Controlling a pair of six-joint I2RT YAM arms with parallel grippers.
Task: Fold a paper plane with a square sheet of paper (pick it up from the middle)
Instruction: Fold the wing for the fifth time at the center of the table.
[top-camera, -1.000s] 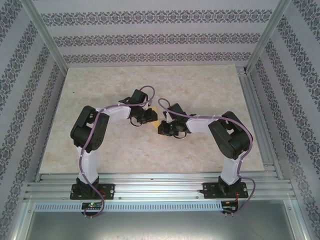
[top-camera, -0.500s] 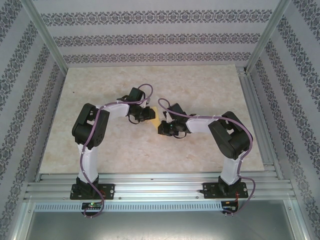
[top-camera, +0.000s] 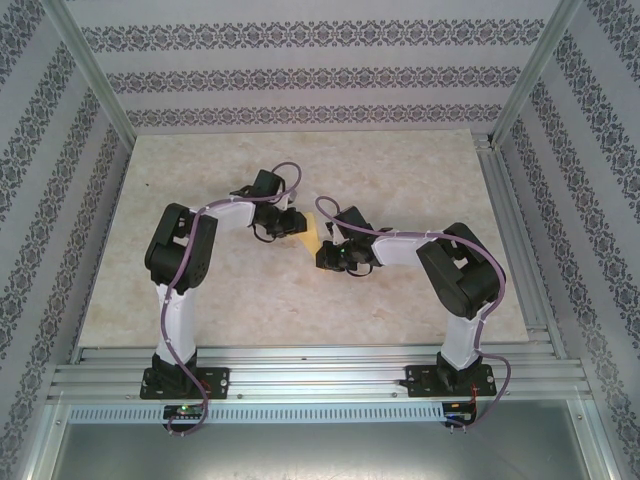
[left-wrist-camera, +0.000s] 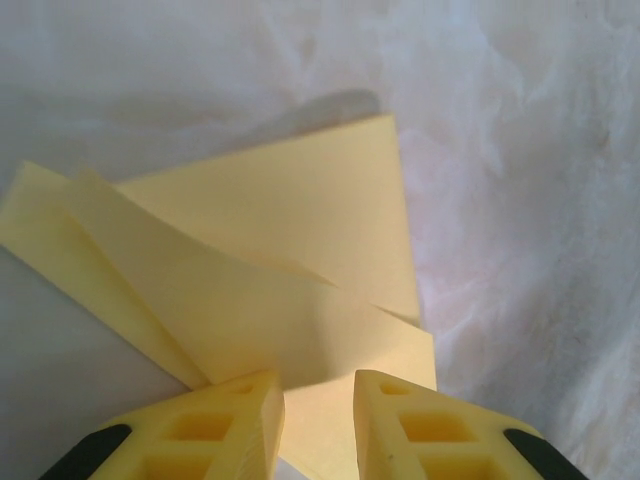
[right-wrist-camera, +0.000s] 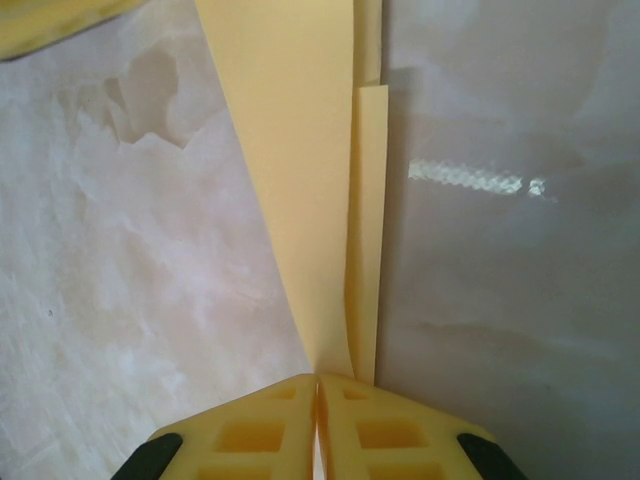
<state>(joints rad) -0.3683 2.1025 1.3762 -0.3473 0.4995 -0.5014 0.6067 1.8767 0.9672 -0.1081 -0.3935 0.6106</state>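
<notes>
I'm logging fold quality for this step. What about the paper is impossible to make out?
Top external: folded paper too small; creases unreadable.
Left wrist: its near edge hidden behind the left tool.
Right wrist: its far end cut off by the top edge; the pinched part hidden inside the right tool.

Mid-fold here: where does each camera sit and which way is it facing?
Top external: above and behind the bases, looking down on the table; left arm and right arm show whole.
Left wrist: on the left arm, looking along the open left pincer at the folded paper.
Right wrist: on the right arm, looking along the right pincer, shut on the folded paper's edge.
Shared: both wrist views see that paper, from opposite sides.
</notes>
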